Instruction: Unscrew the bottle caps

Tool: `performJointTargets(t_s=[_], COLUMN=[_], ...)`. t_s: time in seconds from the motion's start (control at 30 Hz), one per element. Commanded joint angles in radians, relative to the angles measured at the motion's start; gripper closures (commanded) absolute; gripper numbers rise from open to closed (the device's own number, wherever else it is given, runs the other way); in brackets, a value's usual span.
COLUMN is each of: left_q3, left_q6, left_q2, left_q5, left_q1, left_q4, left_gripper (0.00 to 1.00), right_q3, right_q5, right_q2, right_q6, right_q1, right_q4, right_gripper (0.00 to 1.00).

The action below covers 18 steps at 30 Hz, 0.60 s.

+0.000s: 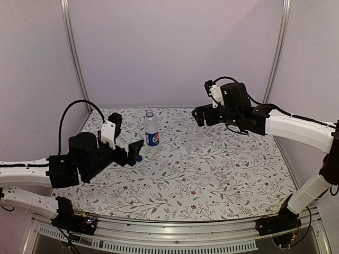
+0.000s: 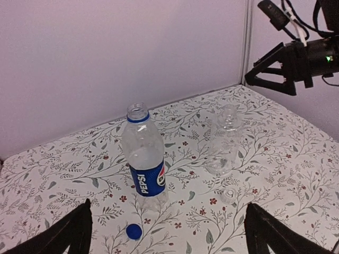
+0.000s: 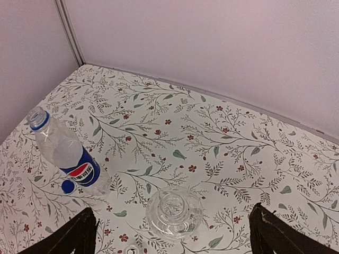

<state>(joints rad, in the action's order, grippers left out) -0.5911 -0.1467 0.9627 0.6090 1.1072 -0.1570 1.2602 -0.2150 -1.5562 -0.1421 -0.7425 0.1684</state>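
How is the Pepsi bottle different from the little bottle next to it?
The Pepsi bottle is taller; the plain bottle is shorter. The Pepsi bottle has a blue label and blue neck ring; the plain bottle has no label. A blue cap lies by the Pepsi bottle; a clear cap lies by the plain bottle. Both are clear plastic, upright and uncapped.

The black two-finger left gripper (image 1: 127, 135) hovers at nine o'clock, jaws wide; the right gripper (image 1: 204, 103) hovers at two o'clock, likewise spread.
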Motion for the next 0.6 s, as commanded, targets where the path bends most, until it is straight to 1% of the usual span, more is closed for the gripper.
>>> performJointTargets(t_s=[0.0,0.13,0.2,0.3,0.4,0.57], left_q3=[-0.054,-0.083,-0.095,-0.114,-0.157,-0.231], left_q6=[-0.010,-0.002,-0.014,-0.035,-0.033,0.003], left_q2=[-0.069,-0.131,-0.154,-0.173,-0.172,-0.146], left_q5=[-0.048,-0.117,-0.114,-0.172,-0.231,-0.294], left_q1=[-0.077,-0.187,-0.228,-0.296,-0.364,-0.445], left_q4=[0.077,0.125,0.140,0.153,0.225,0.275], left_gripper=[0.00,0.00,0.00,0.00,0.00,0.00], right_q3=[-0.060,-0.122,-0.154,-0.182,-0.179,-0.168], right_q5=[0.006,0.067,0.103,0.124,0.116,0.069], right_q2=[0.121,0.242,0.303,0.381,0.426,0.475], right_q6=[-0.017,-0.040,-0.051,-0.056,-0.036,0.002], right_q1=[0.048,0.133,0.181,0.229,0.239,0.239], right_q4=[0.046,0.064,0.067,0.088,0.121,0.160], right_gripper=[0.01,0.01,0.01,0.01,0.01,0.01])
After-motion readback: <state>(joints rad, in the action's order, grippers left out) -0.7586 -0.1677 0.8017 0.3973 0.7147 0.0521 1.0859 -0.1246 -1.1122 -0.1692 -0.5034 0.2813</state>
